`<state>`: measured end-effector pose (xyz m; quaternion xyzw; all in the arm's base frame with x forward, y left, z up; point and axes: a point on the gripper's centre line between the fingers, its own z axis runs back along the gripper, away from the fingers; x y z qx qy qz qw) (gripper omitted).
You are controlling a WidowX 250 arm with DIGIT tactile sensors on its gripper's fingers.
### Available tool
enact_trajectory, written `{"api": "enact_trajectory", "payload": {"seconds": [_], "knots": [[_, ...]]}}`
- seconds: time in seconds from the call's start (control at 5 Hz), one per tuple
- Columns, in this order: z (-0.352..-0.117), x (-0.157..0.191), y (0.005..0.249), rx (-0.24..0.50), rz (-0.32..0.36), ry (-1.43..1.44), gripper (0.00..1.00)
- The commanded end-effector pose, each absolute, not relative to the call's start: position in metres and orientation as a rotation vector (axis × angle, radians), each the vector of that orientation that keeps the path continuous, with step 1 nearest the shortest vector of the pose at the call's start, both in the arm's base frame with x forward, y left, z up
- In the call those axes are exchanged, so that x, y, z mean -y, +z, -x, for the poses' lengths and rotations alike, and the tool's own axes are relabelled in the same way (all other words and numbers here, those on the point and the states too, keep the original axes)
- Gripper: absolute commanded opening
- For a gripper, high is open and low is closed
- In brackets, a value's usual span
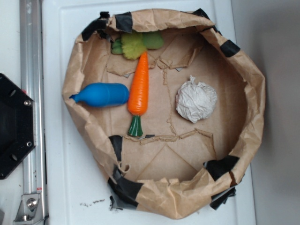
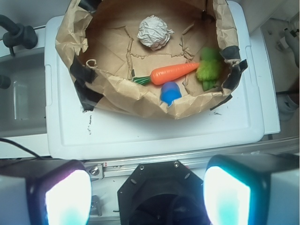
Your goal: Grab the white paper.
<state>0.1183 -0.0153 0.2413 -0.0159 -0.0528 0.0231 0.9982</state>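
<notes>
Since it's a round ball, the white paper (image 1: 196, 99) has no real long axis, sitting right of the carrot (image 1: 138, 93). Gripper (image 2: 147, 194) hangs spread wide, holding nothing.

Claw (image 2: 147, 192) high, fingers (image 2: 61, 194) spread wide apart, nothing between them.

A robot lab: taped brown paper pen (image 1: 253, 93) on a white board (image 1: 75, 187) beside a metal rail (image 1: 32, 70).
</notes>
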Motion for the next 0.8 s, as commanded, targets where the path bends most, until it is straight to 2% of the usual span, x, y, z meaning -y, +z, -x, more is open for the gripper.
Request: {"api": "enact_trajectory", "payload": {"seconds": [0.0,0.2,0.4,0.6], "knots": [[-0.118,0.015,0.241,0.106,0.032,0.046,1.00],[-0.168,-0.007,0.191,0.175,0.018,-0.038,1.00],[-0.215,-0.015,0.173,0.210,-0.123,-0.162,1.00],[-0.261,-0.019,0.142,0.196,-0.084,-0.166,1.00]]}}
